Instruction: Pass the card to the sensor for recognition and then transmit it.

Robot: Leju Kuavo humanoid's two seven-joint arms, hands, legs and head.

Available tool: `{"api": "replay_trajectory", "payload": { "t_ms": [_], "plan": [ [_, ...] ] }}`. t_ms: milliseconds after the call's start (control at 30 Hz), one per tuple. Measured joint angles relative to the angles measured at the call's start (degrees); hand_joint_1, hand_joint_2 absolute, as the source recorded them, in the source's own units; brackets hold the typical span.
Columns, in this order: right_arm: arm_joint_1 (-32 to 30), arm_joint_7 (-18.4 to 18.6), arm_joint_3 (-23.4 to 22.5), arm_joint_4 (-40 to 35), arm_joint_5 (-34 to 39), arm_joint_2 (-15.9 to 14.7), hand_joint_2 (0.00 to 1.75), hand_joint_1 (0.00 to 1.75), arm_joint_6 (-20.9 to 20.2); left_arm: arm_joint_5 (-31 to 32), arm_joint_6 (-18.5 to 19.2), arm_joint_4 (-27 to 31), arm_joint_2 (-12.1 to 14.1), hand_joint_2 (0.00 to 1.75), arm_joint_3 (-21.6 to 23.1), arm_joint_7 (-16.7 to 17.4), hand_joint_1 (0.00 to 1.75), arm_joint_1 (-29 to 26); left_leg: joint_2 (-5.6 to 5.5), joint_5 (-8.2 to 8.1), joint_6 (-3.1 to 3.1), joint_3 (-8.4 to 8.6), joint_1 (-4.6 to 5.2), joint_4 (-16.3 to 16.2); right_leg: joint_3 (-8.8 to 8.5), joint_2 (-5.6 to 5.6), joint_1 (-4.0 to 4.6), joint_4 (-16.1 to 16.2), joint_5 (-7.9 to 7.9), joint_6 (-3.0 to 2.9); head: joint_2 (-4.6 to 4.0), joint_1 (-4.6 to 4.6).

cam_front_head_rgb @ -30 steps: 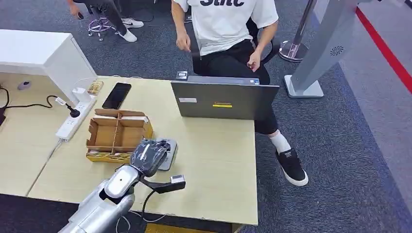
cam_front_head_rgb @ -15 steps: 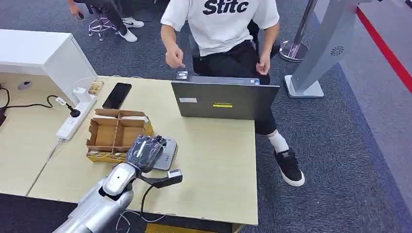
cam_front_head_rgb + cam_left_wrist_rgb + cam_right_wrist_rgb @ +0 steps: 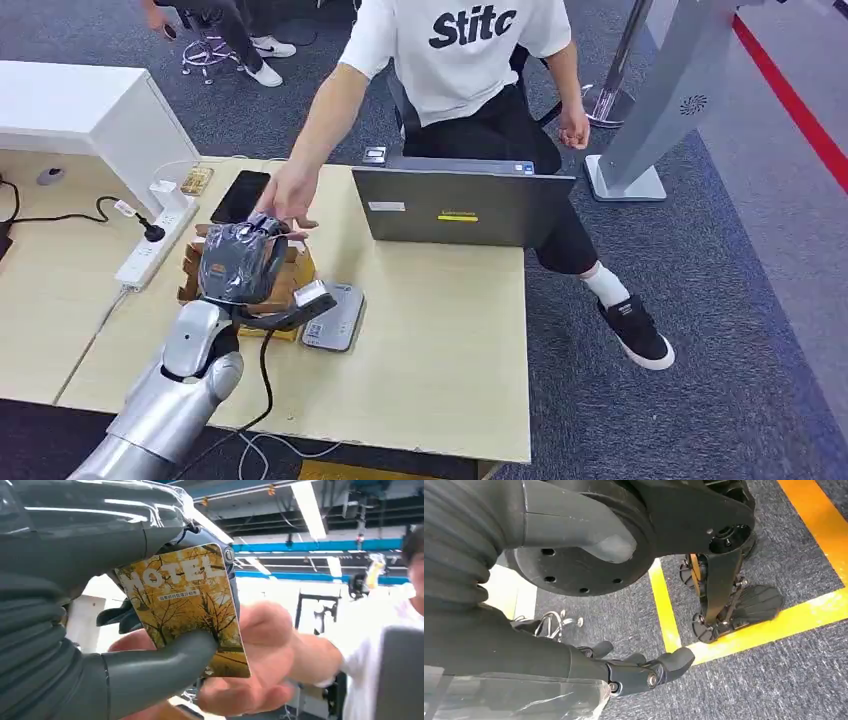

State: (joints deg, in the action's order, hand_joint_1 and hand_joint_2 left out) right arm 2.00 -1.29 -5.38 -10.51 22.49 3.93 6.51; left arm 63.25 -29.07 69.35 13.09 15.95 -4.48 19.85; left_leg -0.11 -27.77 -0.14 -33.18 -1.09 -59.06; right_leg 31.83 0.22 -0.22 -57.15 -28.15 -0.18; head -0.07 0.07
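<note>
My left hand (image 3: pixel 240 262), wrapped in clear plastic, is raised above the cardboard box (image 3: pixel 194 280) at the table's left. It holds a yellow card (image 3: pixel 185 605) printed HOTEL, pinched under the thumb (image 3: pixel 160 667). A seated person's hand (image 3: pixel 286 199) reaches across the table and touches my left hand's far side; the left wrist view shows that person's hand (image 3: pixel 265 650) right behind the card. The grey card sensor (image 3: pixel 338 318) lies flat on the table, to the right of my left hand. My right hand (image 3: pixel 639 674) hangs over the carpet, holding nothing.
A grey laptop (image 3: pixel 460 205) stands open at the table's far edge, in front of the person. A black phone (image 3: pixel 240 197) and a white power strip (image 3: pixel 150 245) lie at the back left. A white cabinet (image 3: pixel 90 110) stands further left.
My left hand rose off the sensor and moved back and left over the cardboard box. The person leaned forward and stretched an arm out to meet it.
</note>
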Motion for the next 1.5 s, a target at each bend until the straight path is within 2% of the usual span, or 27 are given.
{"api": "replay_trajectory", "payload": {
  "t_ms": [267, 333, 633, 900, 1067, 1300, 1500],
  "plan": [
    [0.01, -0.26, 0.0, 0.0, -0.41, 0.0, 1.75, 0.0, -0.28, -0.65, 0.26, 1.18, 0.04, 1.75, -1.9, -0.66, 1.75, 0.05, 0.02, 0.0, 0.0, 0.0, 0.01, 0.0, 0.01, 0.02, -0.01, 0.0, 0.0, 0.0, 0.0, 0.0],
    [0.0, -0.42, 0.0, 0.0, -0.72, 0.0, 1.75, 0.0, -0.28, -0.68, 0.48, 1.18, 0.02, 1.75, -2.05, -0.66, 0.0, 0.15, 0.04, -0.01, 0.0, 0.0, 0.01, 0.0, 0.01, 0.04, -0.01, 0.0, 0.0, 0.0, 0.0, 0.0],
    [0.03, 0.0, 0.0, 0.0, -0.88, 0.0, 1.75, 0.0, 0.17, 0.2, 2.23, 2.05, -0.63, 1.75, -2.03, -2.14, 0.0, -2.64, 0.02, -0.07, -0.03, -0.02, 0.02, 0.0, 0.03, 0.03, -0.01, 0.01, -0.05, -0.01, 0.0, 0.0],
    [-0.06, -0.42, -0.46, 0.0, -0.26, 0.0, 1.75, 0.0, 0.2, 2.19, 9.93, 8.18, -0.37, 1.75, 1.56, -3.63, 0.0, -10.59, 0.03, -0.07, -0.04, -0.02, 0.02, 0.0, 0.03, 0.03, -0.01, 0.02, -0.05, -0.02, 0.0, 0.0],
    [-0.13, -0.48, -0.72, 0.02, -0.09, 0.0, 1.75, 0.0, 0.26, 3.26, 12.02, 12.42, 2.1, 1.75, 3.89, -3.52, 0.0, -15.17, 0.04, -0.07, -0.04, -0.02, 0.01, 0.01, 0.05, 0.03, -0.01, 0.01, -0.05, -0.02, 0.0, -0.02],
    [-0.26, -0.74, -1.38, 0.04, -0.24, 0.0, 1.75, 0.0, 1.62, 6.84, 10.97, 19.24, 7.56, 1.75, 4.18, -0.46, 0.0, -21.81, 0.04, -0.07, -0.04, -0.02, -0.01, 0.04, 0.05, 0.03, 0.0, 0.01, -0.07, -0.03, 0.0, 0.0],
    [-0.44, -0.26, -1.68, 0.07, -0.44, 0.0, 1.75, 0.0, 2.19, 3.34, 8.33, 20.98, 9.97, 1.75, 0.19, 0.33, 0.0, -25.83, 0.03, -0.06, -0.05, -0.02, -0.01, 0.04, 0.04, 0.01, 0.0, 0.01, -0.07, -0.03, 0.0, 0.0]
  ]
}}
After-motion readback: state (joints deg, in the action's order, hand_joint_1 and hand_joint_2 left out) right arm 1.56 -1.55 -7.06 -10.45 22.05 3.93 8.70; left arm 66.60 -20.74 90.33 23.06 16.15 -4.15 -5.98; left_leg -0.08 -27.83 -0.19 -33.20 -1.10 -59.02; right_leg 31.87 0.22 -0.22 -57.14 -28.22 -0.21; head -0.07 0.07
